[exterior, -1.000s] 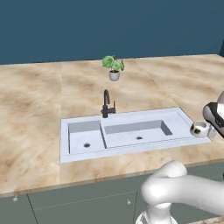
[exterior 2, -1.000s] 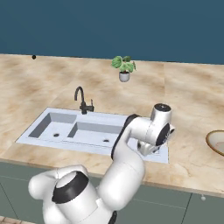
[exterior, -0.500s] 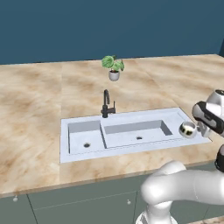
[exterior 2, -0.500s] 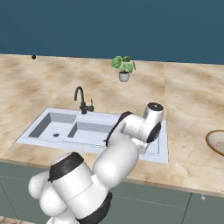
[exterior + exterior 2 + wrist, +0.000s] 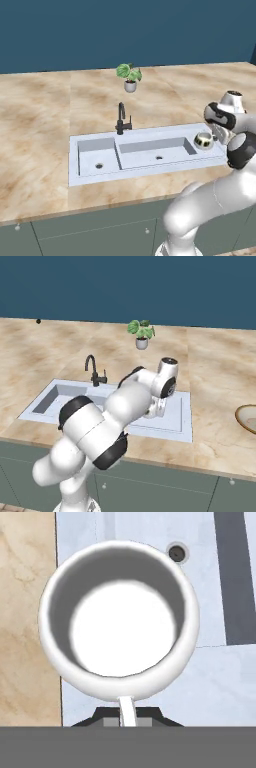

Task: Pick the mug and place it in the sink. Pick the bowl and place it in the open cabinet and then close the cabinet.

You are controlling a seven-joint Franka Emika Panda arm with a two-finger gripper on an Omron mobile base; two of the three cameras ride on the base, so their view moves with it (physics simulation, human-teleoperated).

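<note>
Step in hand: first half of the task, carrying the mug [image 5: 203, 140] to the sink [image 5: 145, 153].

Fingers: clamped narrow on the mug's handle [image 5: 126, 710]. In the hand view the handle runs down from the mug [image 5: 119, 620] into the dark pinch of the gripper [image 5: 126, 719], and the open mouth of the mug faces the camera. The grip looks centred on the handle; I cannot tell how deep it goes.

Position: from the left base view the mug hangs over the right end of the sink, near the right edge of the wide basin, with the gripper [image 5: 216, 134] just beside it on the right. The hand view agrees: pale sink surface lies behind the mug, a drain hole [image 5: 176, 553] shows past its rim, and the marbled counter [image 5: 25, 637] runs along one side. Whether the mug is clear of the rim or sitting over it, I cannot tell.

Bowl [image 5: 247, 419]: on the counter well to the right of the sink, at the edge of the right base view, untouched.

Judgement on the next move: shift the mug a little further toward the basin's middle so it clears the broad rim, lower it, then part the fingers. A release too close to the rim risks the mug tipping onto the counter.
</note>
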